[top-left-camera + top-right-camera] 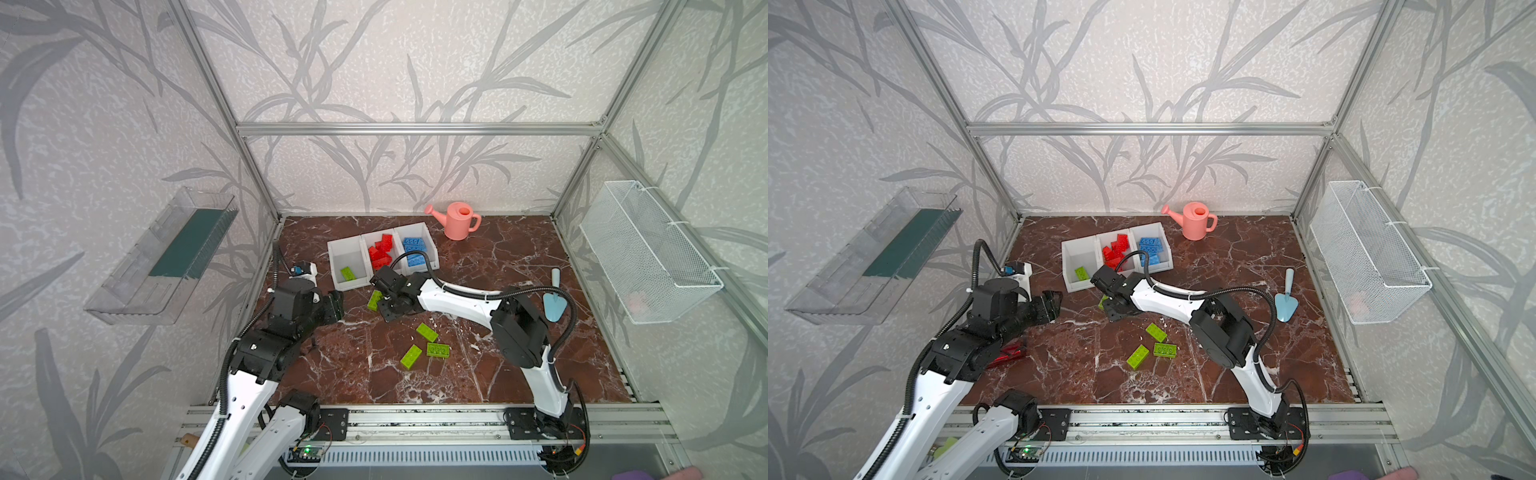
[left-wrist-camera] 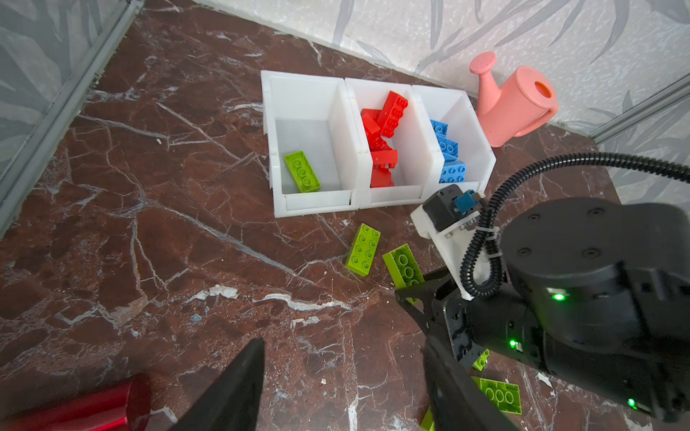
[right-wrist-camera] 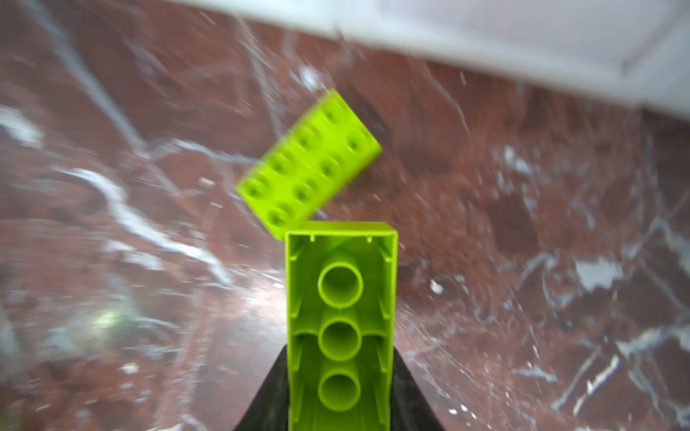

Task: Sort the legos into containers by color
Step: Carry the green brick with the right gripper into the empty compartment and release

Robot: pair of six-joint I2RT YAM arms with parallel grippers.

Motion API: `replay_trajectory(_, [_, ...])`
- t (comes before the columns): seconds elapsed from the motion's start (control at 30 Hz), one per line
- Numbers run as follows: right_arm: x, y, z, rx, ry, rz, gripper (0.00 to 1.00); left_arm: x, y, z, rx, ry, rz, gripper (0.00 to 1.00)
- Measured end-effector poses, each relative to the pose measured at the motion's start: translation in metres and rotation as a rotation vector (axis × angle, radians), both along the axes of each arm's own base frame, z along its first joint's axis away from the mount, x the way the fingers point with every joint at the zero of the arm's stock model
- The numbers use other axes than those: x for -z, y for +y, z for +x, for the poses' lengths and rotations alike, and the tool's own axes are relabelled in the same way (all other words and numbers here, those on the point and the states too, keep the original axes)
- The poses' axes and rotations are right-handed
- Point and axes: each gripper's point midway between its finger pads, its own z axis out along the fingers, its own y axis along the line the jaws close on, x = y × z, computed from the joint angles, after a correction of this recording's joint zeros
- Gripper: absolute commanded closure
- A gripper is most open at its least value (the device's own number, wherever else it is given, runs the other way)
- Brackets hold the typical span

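Pinching one green brick (image 3: 339, 298) before the white bins (image 2: 298, 97), the right pincer (image 1: 383, 300) hovers; the left pincer (image 1: 334, 305) is spread, empty. Red bricks (image 2: 384, 127) and blue bricks (image 2: 450, 149) are binned, a second green brick (image 2: 301, 171) too; four more lie on the bench (image 1: 498, 257), three seen in both top views, not the right wrist view.

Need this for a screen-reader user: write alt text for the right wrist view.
The right gripper is shut on a lime green lego, whose hollow underside with three round tubes faces the camera. Beyond it a second green lego lies studs up on the red-brown marble table, slightly blurred, with the white edge of the containers behind.
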Motion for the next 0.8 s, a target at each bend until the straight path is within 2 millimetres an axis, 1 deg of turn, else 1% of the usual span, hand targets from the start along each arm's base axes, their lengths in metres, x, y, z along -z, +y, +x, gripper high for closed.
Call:
replay_trajectory(0.07, [-0.015,0.012,0.004,-0.040,-0.022,0.058,0.76,-0.004,0.003,-0.002,-0.012,-0.020,0.002,0.31])
replay_trajectory(0.2, [-0.040,0.029,0.014,-0.090,-0.050,0.144,0.76,-0.008,0.006,-0.005,-0.018,-0.047,-0.002,0.26])
replay_trajectory(0.23, [-0.051,0.035,0.019,-0.101,-0.059,0.170,0.76,-0.009,0.006,-0.006,-0.019,-0.054,-0.005,0.24])
replay_trajectory(0.37, [-0.092,0.062,0.050,-0.126,-0.135,0.272,0.76,-0.009,0.006,-0.007,-0.017,-0.055,-0.006,0.13])
replay_trajectory(0.47, [-0.108,0.080,0.074,-0.137,-0.177,0.322,0.76,-0.008,0.005,-0.007,-0.012,-0.052,-0.006,0.07])
replay_trajectory(0.5, [-0.110,0.085,0.081,-0.139,-0.186,0.330,0.76,-0.008,0.005,-0.007,-0.012,-0.052,-0.006,0.05])
replay_trajectory(0.6, [-0.103,0.098,0.101,-0.148,-0.202,0.335,0.75,-0.007,0.005,-0.007,-0.013,-0.050,-0.005,0.01])
replay_trajectory(0.7, [-0.087,0.104,0.116,-0.144,-0.194,0.331,0.74,-0.006,0.005,-0.006,-0.014,-0.043,-0.002,0.01])
replay_trajectory(0.8, [-0.066,0.101,0.124,-0.133,-0.164,0.316,0.71,-0.004,0.004,-0.004,-0.014,-0.035,0.000,0.01])
